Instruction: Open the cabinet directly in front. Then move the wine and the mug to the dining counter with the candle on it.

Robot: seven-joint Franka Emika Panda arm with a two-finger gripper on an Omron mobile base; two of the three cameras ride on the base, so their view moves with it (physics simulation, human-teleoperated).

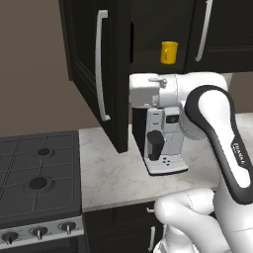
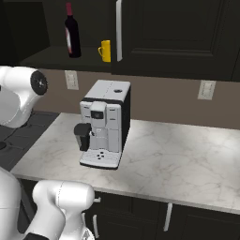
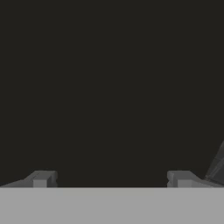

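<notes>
Marbled worktop (image 2: 178,159) runs under the cabinet (image 1: 111,74), whose left door stands swung wide open toward the stove (image 1: 37,183) while its right door is closed. On the shelf inside, the wine (image 2: 71,33) stands upright just beside the mug (image 2: 105,50), both above the white coffee machine (image 2: 104,124) on the worktop. Seen from the hand camera, the gripper (image 3: 112,179) faces a flat dark surface with its fingertips (image 3: 41,178) set well apart, holding nothing
</notes>
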